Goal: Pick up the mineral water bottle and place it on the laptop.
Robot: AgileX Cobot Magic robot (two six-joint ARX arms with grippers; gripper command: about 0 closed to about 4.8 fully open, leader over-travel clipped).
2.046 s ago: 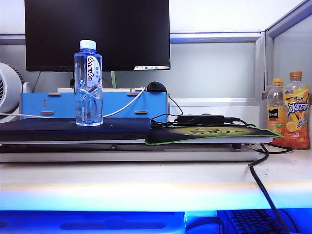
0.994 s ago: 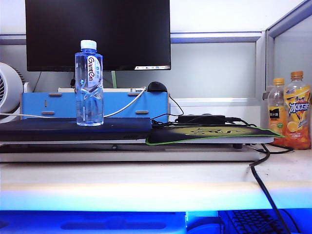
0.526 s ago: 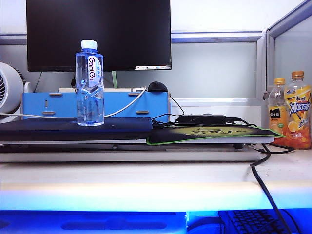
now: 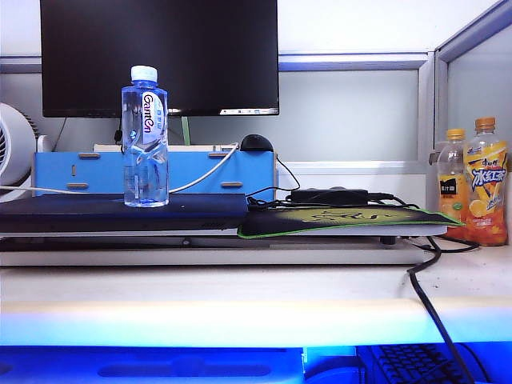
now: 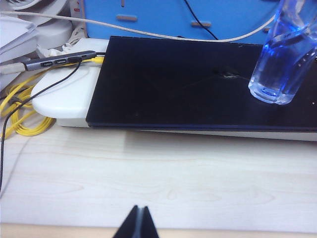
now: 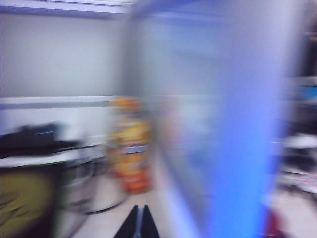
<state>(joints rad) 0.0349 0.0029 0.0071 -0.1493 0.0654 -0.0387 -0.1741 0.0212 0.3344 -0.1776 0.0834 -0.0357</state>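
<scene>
The clear mineral water bottle [image 4: 145, 138] with its white cap and "Ganten" label stands upright on the dark laptop [image 4: 120, 212]. In the left wrist view the bottle's base [image 5: 280, 64] rests on the black laptop lid [image 5: 188, 84]. My left gripper [image 5: 138, 210] is shut and empty, low over the pale desk, well short of the laptop. My right gripper [image 6: 139, 210] is also shut with nothing in it; its view is blurred and faces the orange drink bottles [image 6: 130, 144]. Neither gripper shows in the exterior view.
A black monitor [image 4: 160, 56] stands behind a blue organiser [image 4: 156, 172]. A green-edged mouse pad [image 4: 344, 220] lies right of the laptop with a power brick [image 4: 330, 194]. Two orange-capped drink bottles [image 4: 474, 186] stand far right. Cables [image 4: 428, 296] cross the desk; yellow cable [image 5: 20, 114] coils left.
The bottle and laptop stay where they were in the exterior view. The picture itself shifts by a few pixels. No arm enters that view.
</scene>
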